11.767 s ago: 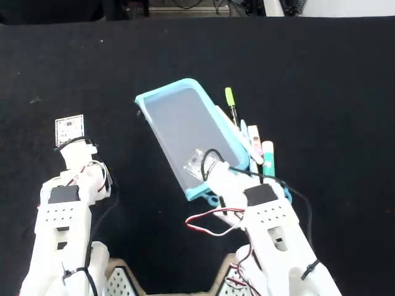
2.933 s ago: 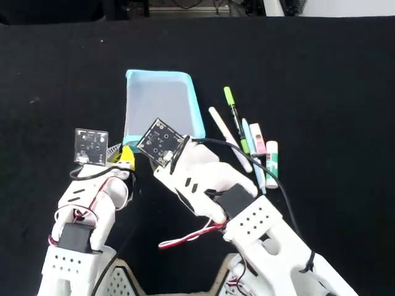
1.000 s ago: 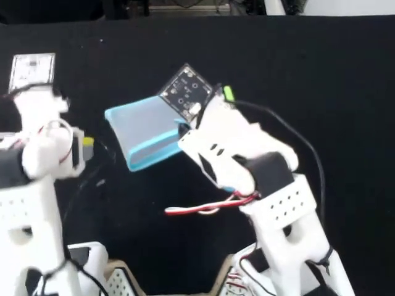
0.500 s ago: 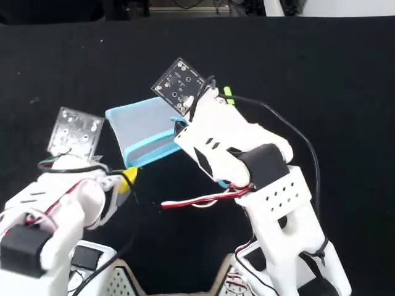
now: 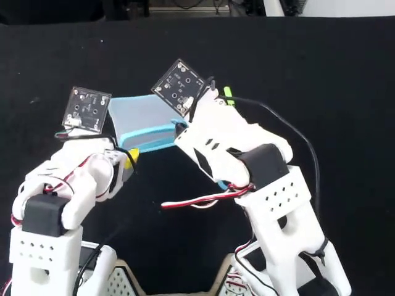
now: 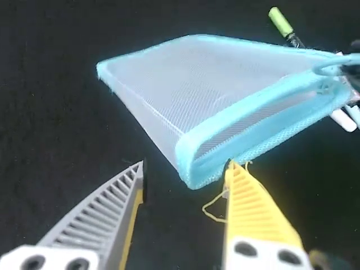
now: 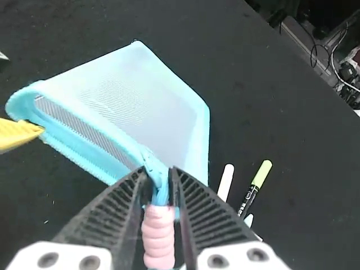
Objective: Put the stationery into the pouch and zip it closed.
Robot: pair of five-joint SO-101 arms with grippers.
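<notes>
The pouch (image 5: 139, 120) (image 6: 214, 90) (image 7: 124, 112), pale mesh with a blue rim, hangs tilted above the black surface (image 5: 308, 74). It is held up at one end of its mouth. The right jaws are clenched on that blue corner by the zip, with the fabric pinched between the two black ribbed fingers (image 7: 191, 208). A pink ribbed piece (image 7: 157, 236) sits between them, closer to the wrist.

The mouth gapes as a narrow slit between the two blue edges, and mesh is visible inside it.

The left jaws are released and spread wide just below the far corner of the mouth. The yellow finger (image 6: 247, 208) has its tip at the blue edge, touching it or nearly so. The grey finger (image 6: 112, 214) stands apart from the pouch. A loose yellow thread (image 6: 211, 208) curls beside the yellow finger.

The stationery lies outside the pouch on the surface, beyond the right arm (image 5: 234, 154). A green-capped highlighter (image 5: 228, 94) (image 6: 279, 19) (image 7: 256, 180) rests beside a white pen (image 7: 225, 181). More pen ends (image 6: 343, 118) peek past the pouch's held corner.
</notes>
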